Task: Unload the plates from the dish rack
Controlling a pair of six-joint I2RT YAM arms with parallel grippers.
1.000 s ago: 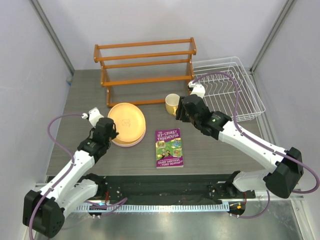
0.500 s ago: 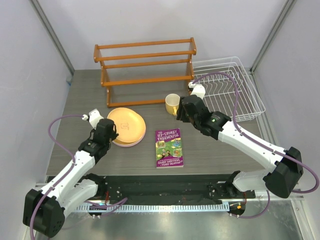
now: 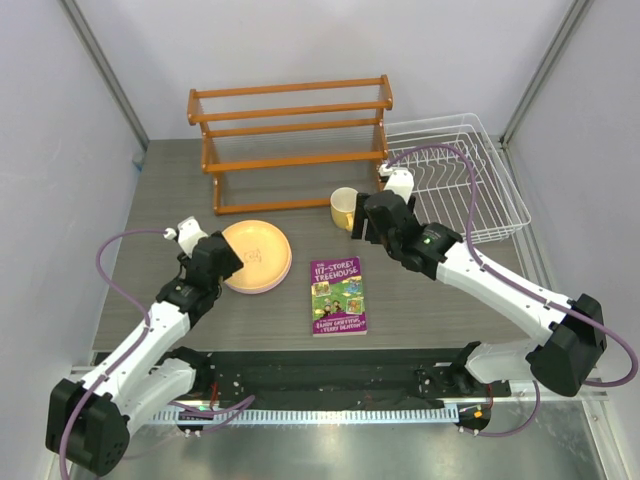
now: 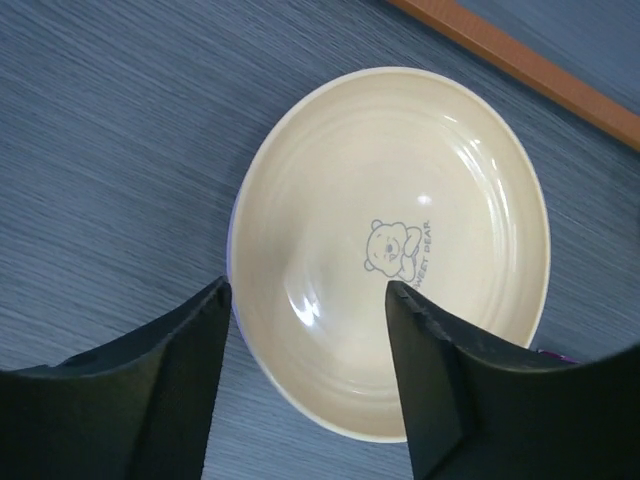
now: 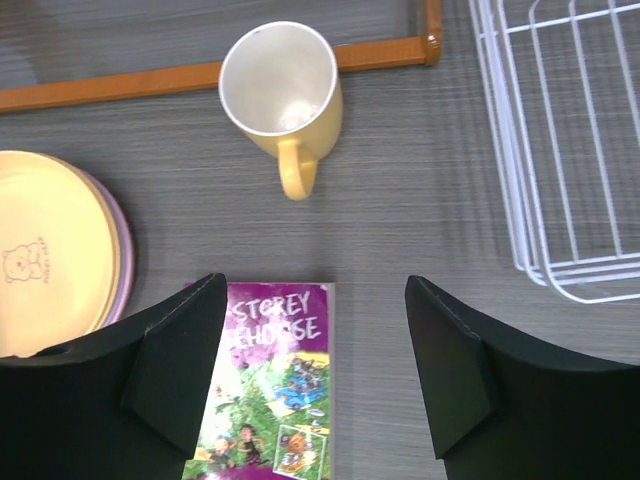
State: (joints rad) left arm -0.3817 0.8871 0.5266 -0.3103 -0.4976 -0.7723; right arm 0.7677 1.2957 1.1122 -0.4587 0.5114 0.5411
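The orange-tan plate (image 3: 258,254) with a small bear print lies flat on top of the stack of plates left of centre. A lilac rim (image 5: 121,250) shows under it. My left gripper (image 3: 226,266) hovers over the stack's near-left rim, open, its fingers (image 4: 180,380) astride the orange-tan plate (image 4: 400,240) and apart from it. The white wire dish rack (image 3: 455,185) stands at the back right, and no plate shows in it. My right gripper (image 3: 362,228) hangs open between the rack and the stack, with nothing between its fingers (image 5: 450,360).
A yellow mug (image 3: 343,207) stands upright just ahead of the right gripper. A purple book (image 3: 338,295) lies flat at the centre. An orange wooden shelf rack (image 3: 290,140) stands along the back, left of the dish rack.
The left gripper has opened and let go of the orange-tan plate, which dropped from a raised tilt to lie flat on the stack. The right gripper has opened wider.
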